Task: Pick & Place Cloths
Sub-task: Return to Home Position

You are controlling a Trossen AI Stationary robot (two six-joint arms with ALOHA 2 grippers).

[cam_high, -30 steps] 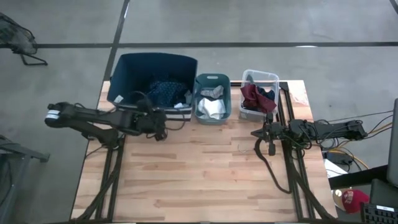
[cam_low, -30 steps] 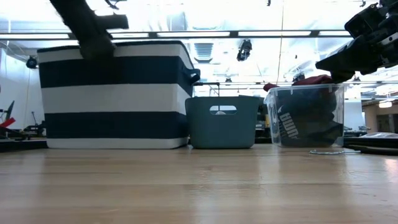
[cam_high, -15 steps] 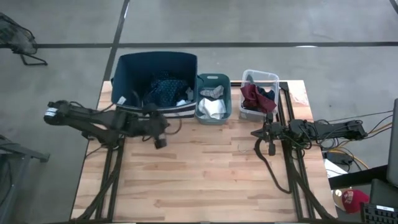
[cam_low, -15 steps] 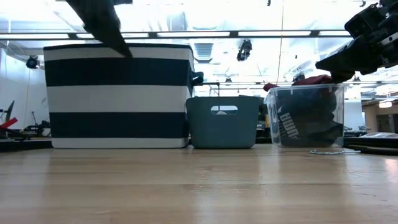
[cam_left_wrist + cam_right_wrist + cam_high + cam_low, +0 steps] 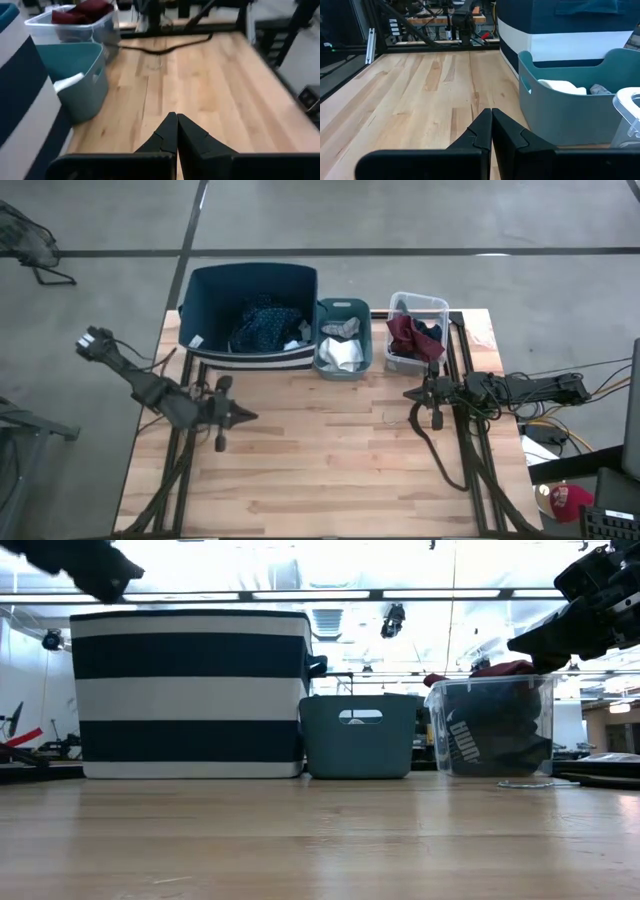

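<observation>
The dark teal patterned cloth [image 5: 265, 325] lies in the large striped blue bin [image 5: 250, 272]. White and grey cloths [image 5: 340, 352] sit in the small teal bin [image 5: 342, 305]. Maroon and navy cloths [image 5: 412, 335] fill the clear bin [image 5: 418, 298], and the maroon one rises above its rim [image 5: 505, 668]. My left gripper [image 5: 247, 417] is shut and holds nothing. It hovers over the bare table near the big bin and points toward the table's right. My right gripper [image 5: 407, 393] is also shut and holds nothing. It hangs just on the near side of the clear bin and points left.
The three bins stand in a row along the table's far edge. A black cable [image 5: 432, 448] trails on the wood beside the right arm. Bare wooden tabletop [image 5: 320, 460] lies between the two grippers and toward the near edge.
My left gripper has pulled back from the big bin's near wall. It moved toward the table's near-left and rose, and it stayed shut. The striped bin has shifted slightly. My right arm has kept still.
</observation>
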